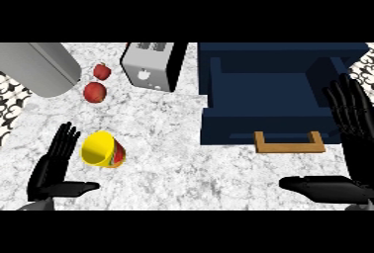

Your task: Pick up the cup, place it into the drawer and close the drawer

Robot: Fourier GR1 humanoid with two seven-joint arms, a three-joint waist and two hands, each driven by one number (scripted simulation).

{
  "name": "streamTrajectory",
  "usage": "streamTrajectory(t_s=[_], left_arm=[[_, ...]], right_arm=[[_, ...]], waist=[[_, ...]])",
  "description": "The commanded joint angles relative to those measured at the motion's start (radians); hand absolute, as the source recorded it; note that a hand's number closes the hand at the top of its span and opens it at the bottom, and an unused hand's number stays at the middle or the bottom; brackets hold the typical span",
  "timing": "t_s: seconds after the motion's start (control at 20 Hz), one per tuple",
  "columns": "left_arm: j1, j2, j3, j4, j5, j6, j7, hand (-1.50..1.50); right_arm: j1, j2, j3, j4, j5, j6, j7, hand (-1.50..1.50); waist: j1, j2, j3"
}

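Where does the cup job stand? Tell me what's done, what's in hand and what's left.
Done: nothing yet, though the drawer already stands open. In hand: nothing. The yellow cup stands upright on the counter beside the open left hand, not held, and the right hand is open near the drawer. Left: grasp the cup, put it in the drawer, push the drawer shut.

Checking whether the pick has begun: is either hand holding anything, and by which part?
Nothing is held. The left hand and the right hand are both open, and the yellow cup stands on the counter beside the left hand.
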Motion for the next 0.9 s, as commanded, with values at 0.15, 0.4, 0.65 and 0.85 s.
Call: streamTrajectory(t_s=[0.15,0.4,0.65,0.85], left_arm=[[-0.121,0.009,0.014,0.303,-0.043,0.024,-0.193,-1.5],[-0.232,0.073,0.043,0.603,-0.073,-0.039,-0.395,-1.5],[-0.257,0.067,0.027,0.663,-0.097,0.0,-0.466,-1.5],[-0.313,0.09,0.038,0.72,-0.096,-0.022,-0.459,-1.5]], right_arm=[[-0.016,0.038,0.03,0.024,0.043,-0.009,-0.026,-1.5],[-0.001,0.031,0.019,0.024,0.024,0.012,-0.024,-1.5],[-0.027,0.001,-0.03,0.034,-0.011,0.037,-0.013,-1.5],[-0.014,-0.001,-0.032,0.057,-0.012,0.051,-0.044,-1.5]], waist=[[0.001,0.0,0.0],[-0.01,0.004,-0.002],[-0.009,0.004,-0.002],[-0.02,0.009,-0.003]])
